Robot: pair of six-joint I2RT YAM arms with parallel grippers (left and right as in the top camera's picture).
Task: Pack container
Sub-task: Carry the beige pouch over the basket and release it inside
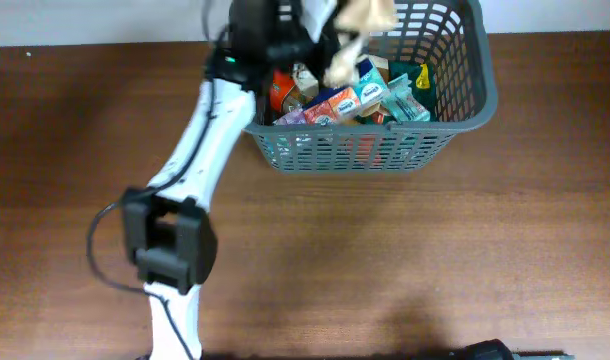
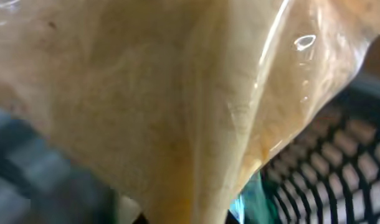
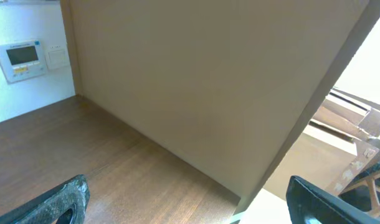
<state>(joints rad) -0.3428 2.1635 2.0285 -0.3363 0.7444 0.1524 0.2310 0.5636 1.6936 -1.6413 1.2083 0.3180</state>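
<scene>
Overhead: looks straight down on wooden table from far, basket at 1 o'clock. Left wrist: pressed very near a tan packet, same basket lattice at 4 o'clock. Right wrist: faces away, high, toward beige board.

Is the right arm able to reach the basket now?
Probably not: the right gripper sits at the near table edge, the basket stands far across, and the left gripper holds a tan packet over it.

Container at table far edge; packets inside; bag hangs above packets.
</scene>
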